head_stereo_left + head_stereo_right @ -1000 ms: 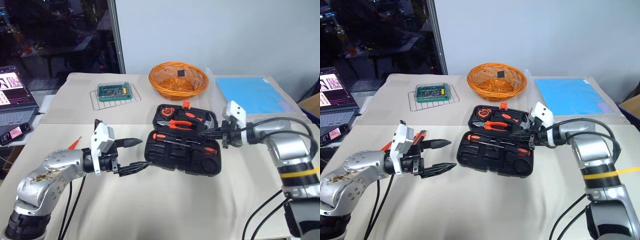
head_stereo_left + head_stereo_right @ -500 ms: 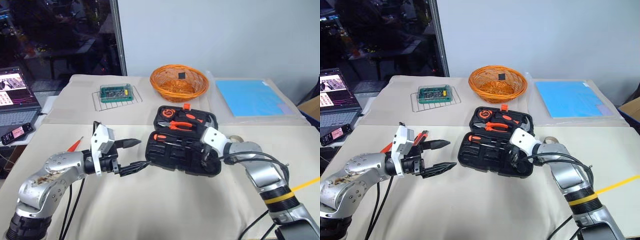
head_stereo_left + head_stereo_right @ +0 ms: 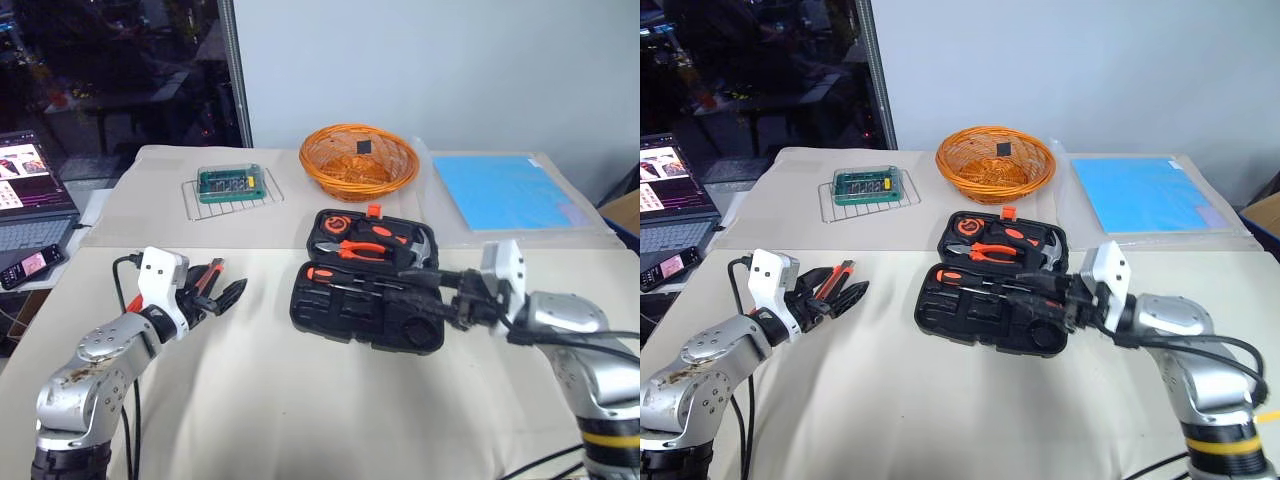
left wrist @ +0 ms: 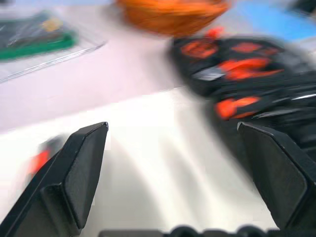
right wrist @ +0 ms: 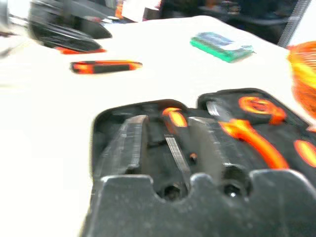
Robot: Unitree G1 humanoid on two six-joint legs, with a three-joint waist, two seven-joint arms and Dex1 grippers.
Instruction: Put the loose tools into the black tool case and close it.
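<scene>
- Left pincer: fingers spread wide, nothing between them, low over the near left of the surface.
- An orange-black utility knife lies flat just beside and behind the fingertips. Its long axis appears to run diagonally, from near-left to far-right. I cannot tell from the head views whether a fingertip touches it.
- Step in hand, as judged: pick up this knife. To do it well, the fingers should straddle the handle across its width near mid-length, then close squarely so it does not pivot or skid on the cloth.
- Right pincer: jaws partly apart, nothing held, hovering at the right end of the black tool case.
- The case lies open mid-surface, long axis left to right; the near half holds screwdrivers lying lengthwise, the far half pliers and a hammer, orange latch at the far edge.
- Farther back: green case with a clear lid, orange wicker basket.
</scene>
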